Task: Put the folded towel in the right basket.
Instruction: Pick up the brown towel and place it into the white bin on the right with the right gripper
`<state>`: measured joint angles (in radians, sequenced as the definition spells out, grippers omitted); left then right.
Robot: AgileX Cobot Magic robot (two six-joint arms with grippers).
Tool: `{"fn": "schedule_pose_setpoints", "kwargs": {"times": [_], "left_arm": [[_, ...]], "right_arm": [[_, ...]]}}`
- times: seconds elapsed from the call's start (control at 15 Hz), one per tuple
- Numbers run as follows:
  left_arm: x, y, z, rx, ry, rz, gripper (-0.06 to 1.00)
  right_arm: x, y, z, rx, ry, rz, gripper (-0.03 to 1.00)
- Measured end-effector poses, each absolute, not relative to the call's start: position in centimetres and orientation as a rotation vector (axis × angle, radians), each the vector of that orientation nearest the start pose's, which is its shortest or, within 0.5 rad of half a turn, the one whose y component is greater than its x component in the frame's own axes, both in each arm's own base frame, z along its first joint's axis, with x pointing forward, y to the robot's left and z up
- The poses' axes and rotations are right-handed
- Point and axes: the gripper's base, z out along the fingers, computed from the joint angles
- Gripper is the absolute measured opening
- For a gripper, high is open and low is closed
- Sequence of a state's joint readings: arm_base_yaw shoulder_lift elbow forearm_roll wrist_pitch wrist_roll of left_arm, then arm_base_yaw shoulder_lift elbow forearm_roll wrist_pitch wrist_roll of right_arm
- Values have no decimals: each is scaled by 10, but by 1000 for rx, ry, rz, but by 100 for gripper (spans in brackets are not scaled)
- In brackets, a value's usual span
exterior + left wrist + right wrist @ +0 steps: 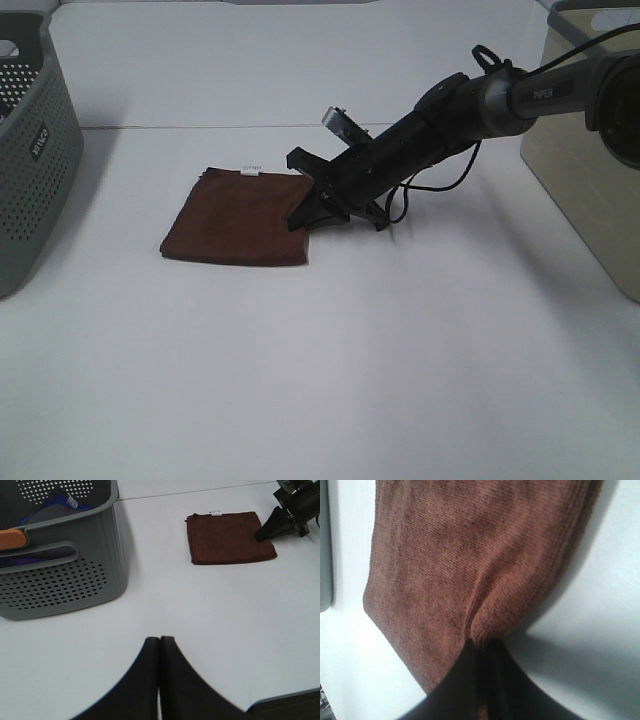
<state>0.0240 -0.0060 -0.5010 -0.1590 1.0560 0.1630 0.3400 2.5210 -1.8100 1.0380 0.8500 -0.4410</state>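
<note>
Exterior high view shows the folded towel (238, 217) lying on the white table (400, 350), a little left of the frame centre, well apart from the right basket (585, 180) at the right edge. The right gripper (312, 213) has its jaws pressed together on a pinched fold at the towel's right edge. The left gripper (160, 677) has its jaws fully closed, holding nothing.

- Bright, even overhead light; the white table (320, 380) is washed almost featureless, glaring most beyond the brown towel (240, 215).
- Soft, faint shadows fall just right of the towel under the right arm (440, 115).
- The wrist views render the left gripper (159, 640) and right gripper (482, 650) as dark, blurred silhouettes; the towel's weave close by is slightly soft.
</note>
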Motion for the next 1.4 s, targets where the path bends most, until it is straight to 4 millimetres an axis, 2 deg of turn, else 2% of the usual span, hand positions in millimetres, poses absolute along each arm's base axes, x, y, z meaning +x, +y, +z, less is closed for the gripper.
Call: {"fn": "schedule_pose_setpoints", "kwargs": {"times": [0.27,0.6,0.87,1.07,1.4], "left_arm": [[-6,-13,279,148,2018,-72,0],[-6,-13,279,148,2018,-72,0],[-6,-13,279,148,2018,-72,0],[-6,-13,279,148,2018,-72,0],[-6,-13,279,148,2018,-72,0]], "right_arm": [[448,222,70,-158,2781,1178,2],[449,229,101,-257,2744,1306,2],[455,240,136,-320,2640,1501,2],[460,244,158,-353,2595,1549,2],[460,245,168,-365,2592,1572,2]]}}
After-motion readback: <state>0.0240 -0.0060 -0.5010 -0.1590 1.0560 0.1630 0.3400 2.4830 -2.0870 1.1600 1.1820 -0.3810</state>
